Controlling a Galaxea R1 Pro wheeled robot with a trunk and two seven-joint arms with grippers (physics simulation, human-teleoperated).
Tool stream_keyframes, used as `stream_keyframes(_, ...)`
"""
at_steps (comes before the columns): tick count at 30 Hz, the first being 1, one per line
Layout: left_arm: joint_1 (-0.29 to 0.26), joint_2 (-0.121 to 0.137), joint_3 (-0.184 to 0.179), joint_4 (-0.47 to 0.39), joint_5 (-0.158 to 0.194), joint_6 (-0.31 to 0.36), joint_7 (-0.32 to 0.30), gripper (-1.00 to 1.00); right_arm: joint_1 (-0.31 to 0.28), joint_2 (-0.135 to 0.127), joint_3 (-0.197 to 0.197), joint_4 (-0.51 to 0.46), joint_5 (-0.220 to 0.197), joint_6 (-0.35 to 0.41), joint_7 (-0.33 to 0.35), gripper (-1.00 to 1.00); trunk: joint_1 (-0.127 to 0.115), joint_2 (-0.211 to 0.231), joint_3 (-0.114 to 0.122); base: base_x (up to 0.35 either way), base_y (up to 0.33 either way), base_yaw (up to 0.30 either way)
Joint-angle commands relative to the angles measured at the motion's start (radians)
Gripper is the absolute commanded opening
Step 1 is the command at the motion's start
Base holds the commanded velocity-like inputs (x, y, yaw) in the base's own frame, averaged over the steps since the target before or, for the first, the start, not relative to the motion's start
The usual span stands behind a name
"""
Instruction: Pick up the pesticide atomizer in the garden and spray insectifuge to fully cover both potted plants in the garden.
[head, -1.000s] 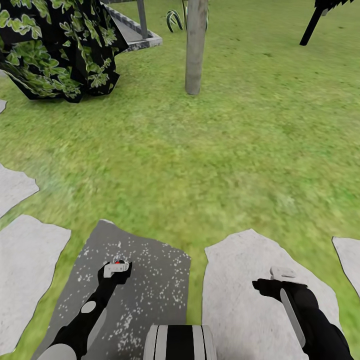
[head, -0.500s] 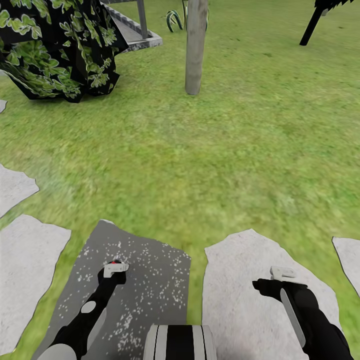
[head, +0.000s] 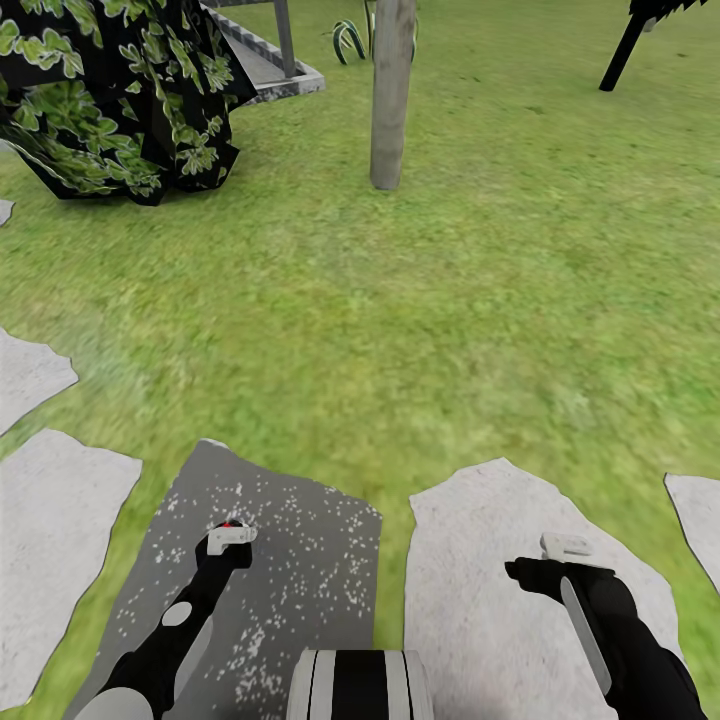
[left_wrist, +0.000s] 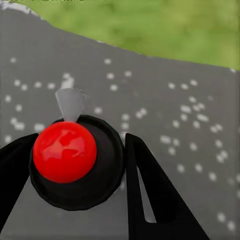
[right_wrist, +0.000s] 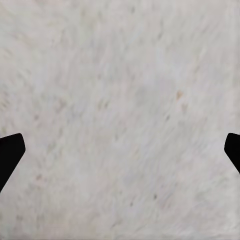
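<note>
While I am looking along the left wrist camera, the left jaws are gripping the pesticide atomizer (left_wrist: 65, 152) from both sides, the black fingers (left_wrist: 145, 185) pressing against its dark round body. I am seeing it from above: a glossy red ball on top and a pale grey nozzle tip pointing away. From this angle I cannot read any label or writing on it. It is hanging over a dark speckled stepping stone (head: 290, 560).

The right jaws are standing wide, holding nothing, their tips sitting at the edges of the wrist view over a pale stepping stone (head: 480, 580).

In the head view both arms are reaching low ahead of me, and the garden's lawn (head: 400, 300) is stretching beyond. Further out a grey post (head: 390, 90) is standing upright, with a dark leafy bush (head: 110, 90) to its left.
</note>
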Motion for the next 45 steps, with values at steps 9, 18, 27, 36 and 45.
stream_keyframes(9, -0.001, -0.001, 0.007, 0.000, -0.004, -0.003, -0.009, -1.00, 0.000, 0.000, -0.001, -0.001, -0.005, 0.004, 0.000, 1.00, 0.000, 0.000, -0.001, 0.000, 0.000, 0.000)
stream_keyframes(18, -0.001, -0.001, 0.008, -0.004, -0.004, -0.003, -0.009, -1.00, 0.000, 0.000, -0.001, -0.001, -0.005, 0.004, 0.000, 1.00, 0.000, 0.000, -0.001, 0.000, 0.000, 0.000)
stream_keyframes(27, -0.001, -0.001, 0.007, -0.006, -0.004, -0.003, -0.009, -1.00, 0.000, 0.000, -0.001, -0.001, -0.005, 0.004, 0.001, 1.00, 0.000, 0.000, -0.001, 0.000, 0.000, 0.000)
stream_keyframes(36, -0.001, -0.001, 0.007, -0.006, -0.003, -0.003, -0.009, -1.00, 0.000, 0.000, -0.001, -0.001, -0.005, 0.004, 0.000, 1.00, 0.000, 0.000, -0.001, 0.000, 0.000, 0.000)
stream_keyframes(45, -0.001, -0.001, 0.006, -0.062, -0.003, 0.007, -0.007, -1.00, 0.001, 0.001, 0.002, 0.001, -0.005, 0.004, 0.000, 1.00, -0.004, 0.002, 0.030, 0.000, 0.000, 0.000)
